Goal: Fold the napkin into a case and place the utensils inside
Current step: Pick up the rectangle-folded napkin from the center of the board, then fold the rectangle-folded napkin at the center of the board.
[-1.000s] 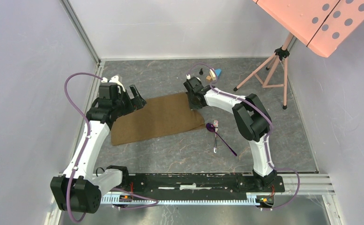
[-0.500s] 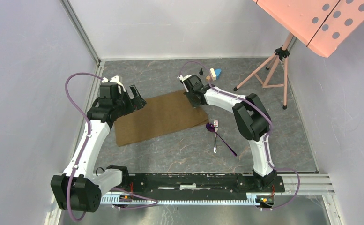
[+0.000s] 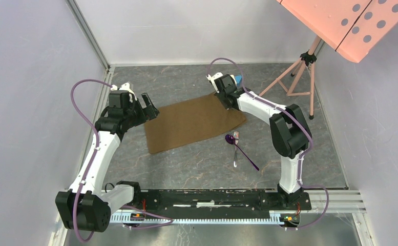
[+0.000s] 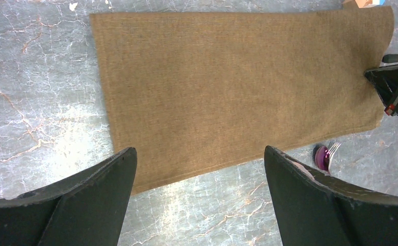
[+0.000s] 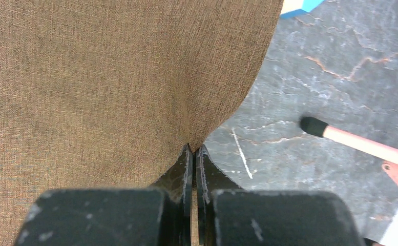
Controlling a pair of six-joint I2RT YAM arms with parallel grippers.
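Note:
The brown napkin [image 3: 194, 123] lies flat on the table as a long rectangle, and it also fills the left wrist view [image 4: 237, 87]. My right gripper [image 3: 228, 99] is shut on the napkin's far right edge, pinching a bit of cloth [image 5: 99, 77] between its fingertips [image 5: 194, 147]. My left gripper [image 3: 150, 110] hovers wide open past the napkin's left end, with nothing between its fingers [image 4: 199, 151]. The purple spoon [image 3: 231, 138] and the silver fork [image 3: 235, 148] lie crossed on the table just in front of the napkin's near right corner.
Small coloured blocks [image 3: 236, 79] sit behind the right gripper, one blue [image 5: 296, 6]. A pink tripod [image 3: 294, 77] stands at the back right, one of its feet [image 5: 314, 126] close to the right gripper. A pink perforated board [image 3: 350, 20] hangs above. Walls enclose the table.
My right gripper closed on the napkin's edge and dragged the whole cloth to the right, so its left end now lies near my left gripper. The left arm stayed put.

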